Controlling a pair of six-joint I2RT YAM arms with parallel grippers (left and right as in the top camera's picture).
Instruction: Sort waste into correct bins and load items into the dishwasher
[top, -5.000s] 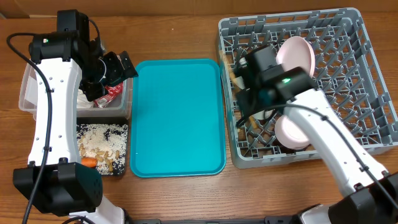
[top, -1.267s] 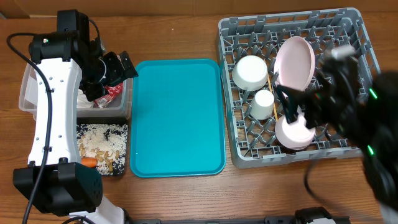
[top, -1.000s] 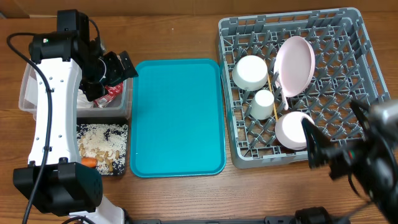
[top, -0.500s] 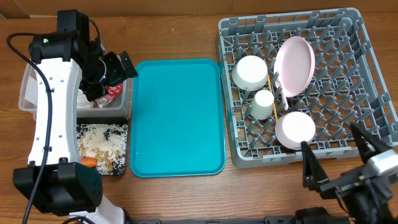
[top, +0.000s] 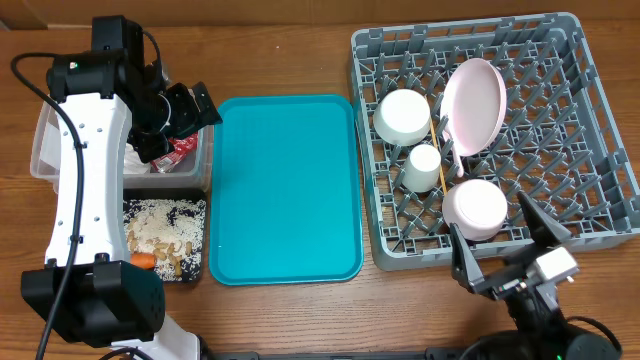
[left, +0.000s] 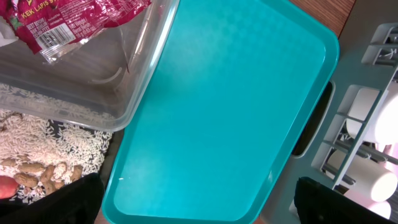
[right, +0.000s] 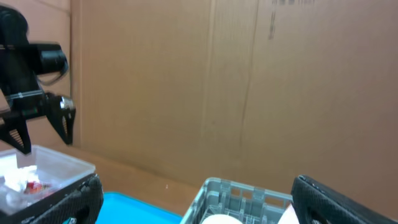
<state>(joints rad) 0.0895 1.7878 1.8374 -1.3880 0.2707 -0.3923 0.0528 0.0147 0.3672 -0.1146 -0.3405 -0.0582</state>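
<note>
The grey dishwasher rack (top: 600, 120) holds a pink plate (top: 473, 92) on edge, a white bowl, a pale pink bowl, a small white cup (top: 424, 165) and a thin chopstick (top: 438, 150). My right gripper (top: 505, 250) hangs open and empty by the rack's front edge, looking level across the rack (right: 249, 193). My left gripper (top: 185, 110) is open and empty over the clear tub (top: 45, 150), where the red wrapper (left: 74, 18) lies. The black tray (top: 197, 212) holds rice (top: 150, 222) and a carrot (top: 143, 261).
A large teal tray (top: 285, 190) lies bare between the bins and the rack. A brown cardboard wall (right: 217, 81) stands behind the table. Bare wooden tabletop (top: 330, 320) runs along the front edge.
My right arm has pulled back out of the rack and up over the table's front edge, jaws now open. The left arm has not moved.
</note>
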